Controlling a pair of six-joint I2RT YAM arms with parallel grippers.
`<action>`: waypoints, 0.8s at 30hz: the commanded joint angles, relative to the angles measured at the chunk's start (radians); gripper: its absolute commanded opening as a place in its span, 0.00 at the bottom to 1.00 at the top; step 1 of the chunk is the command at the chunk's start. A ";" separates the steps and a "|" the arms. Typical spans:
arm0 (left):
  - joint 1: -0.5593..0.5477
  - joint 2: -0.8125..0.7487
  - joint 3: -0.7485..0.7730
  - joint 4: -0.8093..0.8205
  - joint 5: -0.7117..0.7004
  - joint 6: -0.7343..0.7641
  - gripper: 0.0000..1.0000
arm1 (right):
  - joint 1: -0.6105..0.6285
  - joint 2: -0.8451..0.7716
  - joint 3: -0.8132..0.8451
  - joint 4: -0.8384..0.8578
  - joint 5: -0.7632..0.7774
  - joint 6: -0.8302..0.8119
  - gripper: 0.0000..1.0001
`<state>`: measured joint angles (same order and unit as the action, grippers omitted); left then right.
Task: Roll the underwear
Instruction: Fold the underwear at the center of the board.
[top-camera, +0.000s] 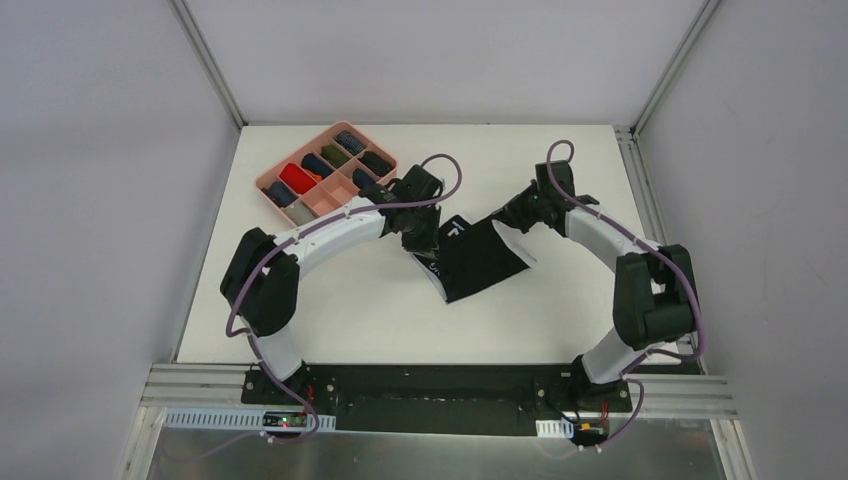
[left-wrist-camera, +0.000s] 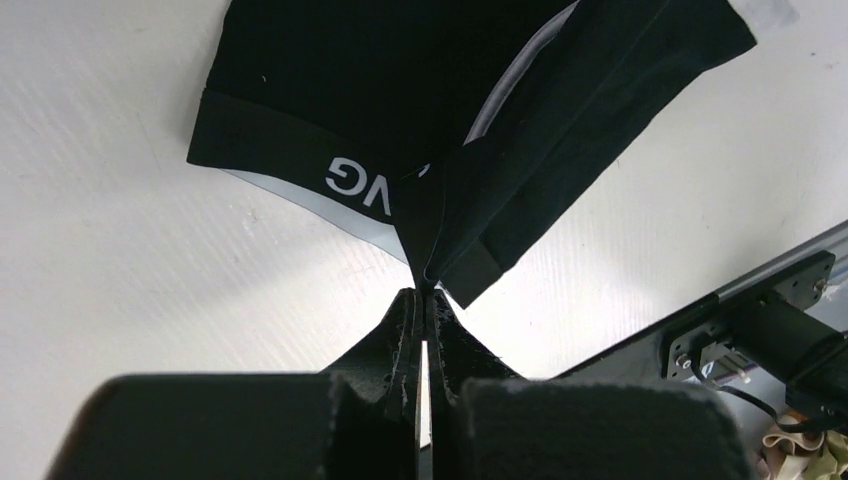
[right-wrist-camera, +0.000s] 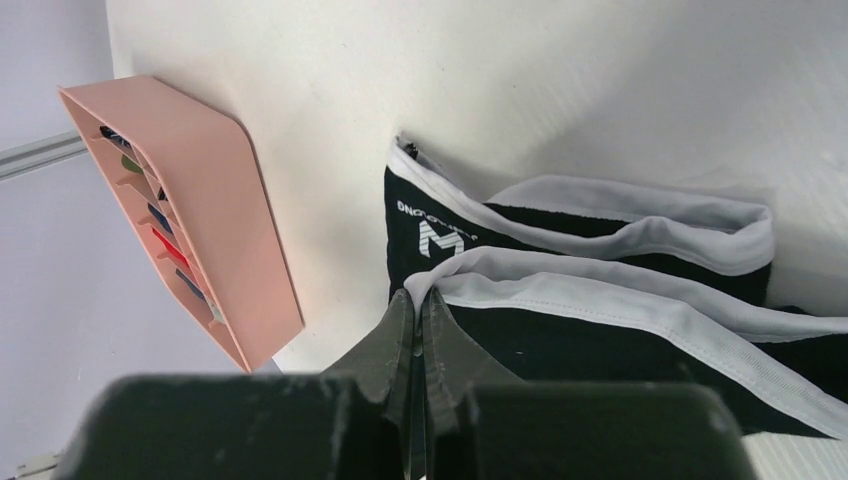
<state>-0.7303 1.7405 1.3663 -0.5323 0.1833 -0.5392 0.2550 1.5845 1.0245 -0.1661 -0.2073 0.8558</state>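
**Beside the pink tray (top-camera: 266, 187): two grips on cloth**

Black underwear (top-camera: 482, 262) lay on the table (top-camera: 330, 310) right of this tray. The left gripper (left-wrist-camera: 425, 292) was closed on one corner, the right gripper (right-wrist-camera: 415, 296) on a white-edged border.

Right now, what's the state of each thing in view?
black underwear: folded, not rolled, pinched at two spots
left end effector: shut on a corner of the black underwear
right end effector: shut on its white-edged hem
pink tray: on the table, most compartments hold rolled cloths
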 joint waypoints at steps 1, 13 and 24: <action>0.014 0.013 0.023 -0.025 -0.004 -0.033 0.00 | 0.007 0.085 0.093 0.055 -0.004 -0.020 0.00; 0.032 -0.008 -0.054 -0.003 -0.089 -0.127 0.00 | 0.059 0.224 0.222 0.053 -0.035 -0.033 0.00; 0.014 -0.109 -0.075 0.003 -0.010 -0.131 0.00 | 0.074 0.091 0.174 0.032 0.026 -0.047 0.00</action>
<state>-0.7059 1.7229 1.2942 -0.5095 0.1307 -0.6479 0.3325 1.7912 1.2057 -0.1474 -0.2379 0.8291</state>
